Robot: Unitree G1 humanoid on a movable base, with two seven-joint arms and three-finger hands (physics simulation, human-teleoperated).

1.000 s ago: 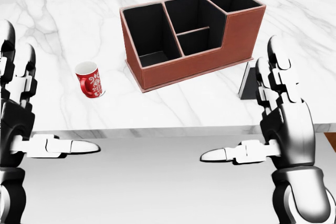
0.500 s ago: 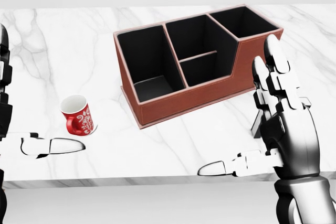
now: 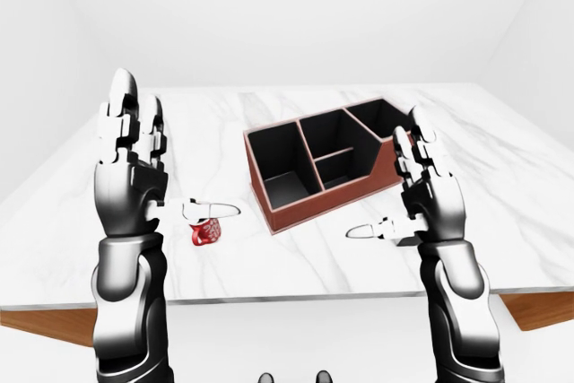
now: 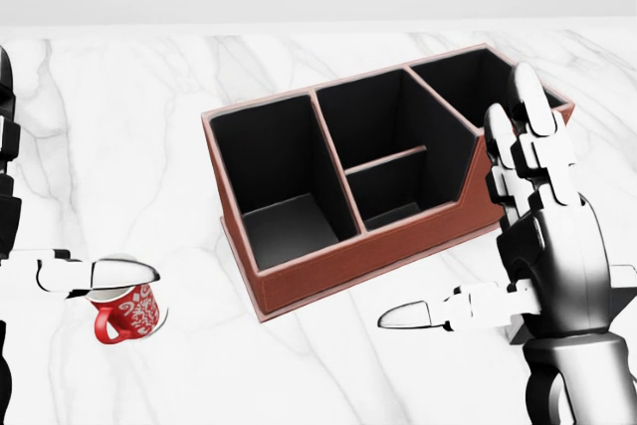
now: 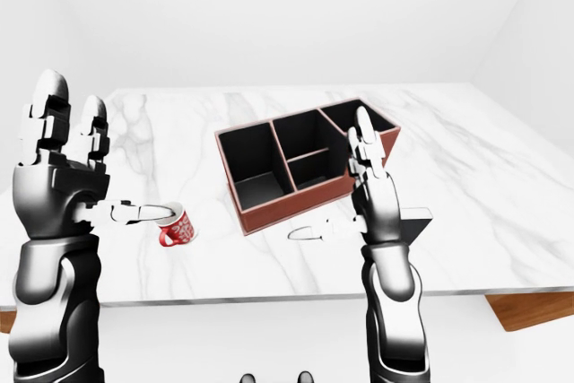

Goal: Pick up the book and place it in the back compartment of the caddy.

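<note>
1. The book [image 5: 414,219] is barely visible: a dark sliver on the bench [image 5: 502,186], peeking out to the right of the right hand [image 5: 372,187] in the right-eye view. Its long axis cannot be told.
2. The right hand is much nearer it, fingers spread apart, holding nothing, the book just beyond its palm.
3. The left hand [image 3: 130,172] is well apart, also spread, empty.
4. The caddy [image 4: 348,196] sits just left of the right hand in the head view, with all compartments empty.
5. A red mug [image 4: 125,312] stands below the left thumb, clear of the likely path.
</note>
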